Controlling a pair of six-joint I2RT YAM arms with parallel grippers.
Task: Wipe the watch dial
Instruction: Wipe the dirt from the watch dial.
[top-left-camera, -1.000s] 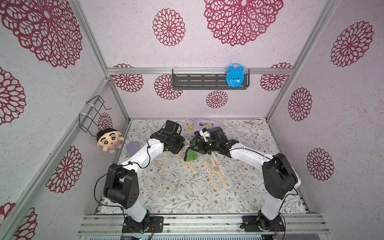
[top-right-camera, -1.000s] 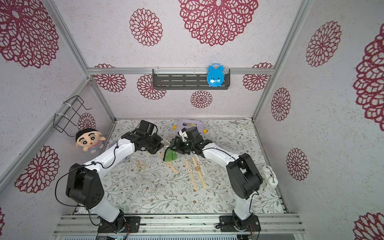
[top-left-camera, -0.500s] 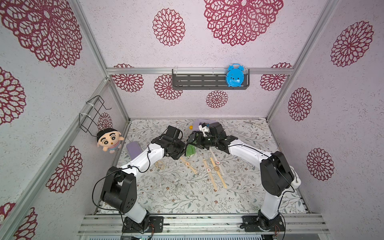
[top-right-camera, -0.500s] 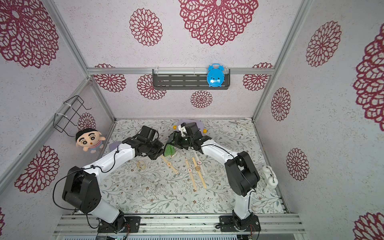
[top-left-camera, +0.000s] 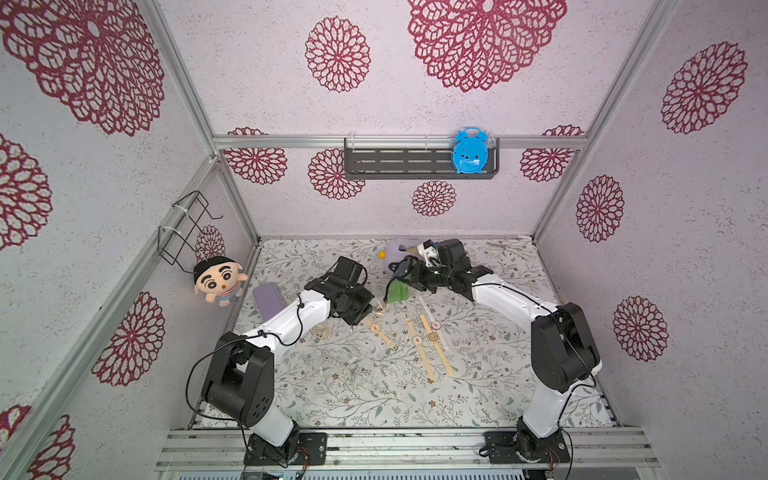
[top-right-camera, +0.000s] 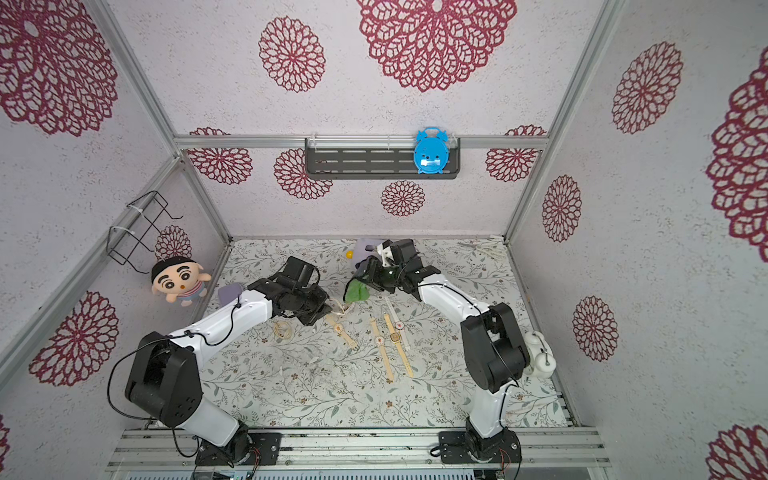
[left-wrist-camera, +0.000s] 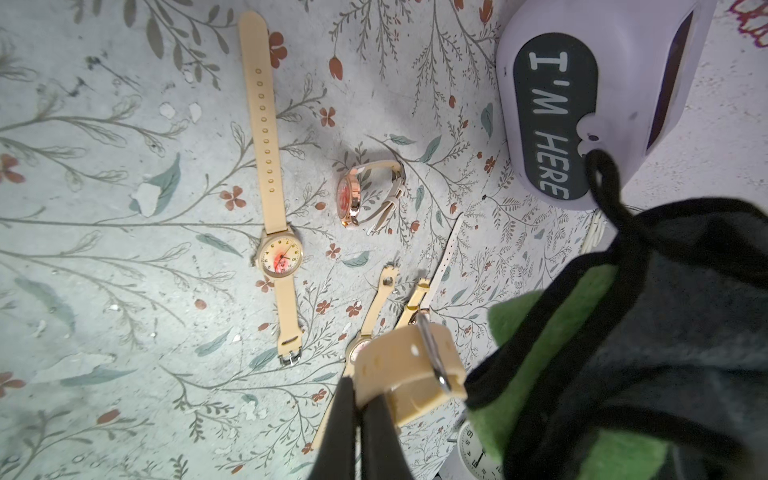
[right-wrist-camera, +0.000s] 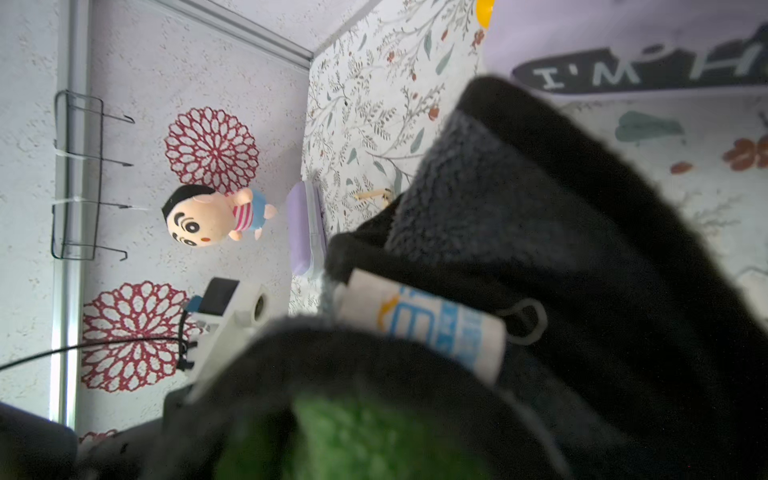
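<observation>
Watch (left-wrist-camera: 409, 370) sits pinched by its beige strap in my left hand (left-wrist-camera: 360, 395), whose jaws are narrowed right down on the band, holding it up off the counter (left-wrist-camera: 124, 291). From the left wrist view I get the buckled loop of strap, but the dial is turned away and I cannot make it out. My right hand (top-left-camera: 406, 277) is clamped on the cloth (top-left-camera: 397, 291), a green and dark grey rag with black edging that hangs from it. In the right wrist view the cloth fills most of the picture and hides the fingers. Cloth and watch are just beside each other above the middle of the counter, and I cannot tell whether they touch. Loose watches (left-wrist-camera: 281, 258) lie spread on the counter near them, toward the rig's base. A purple box (left-wrist-camera: 552, 116) lettered "I'M HERE" stands just behind the cloth.
</observation>
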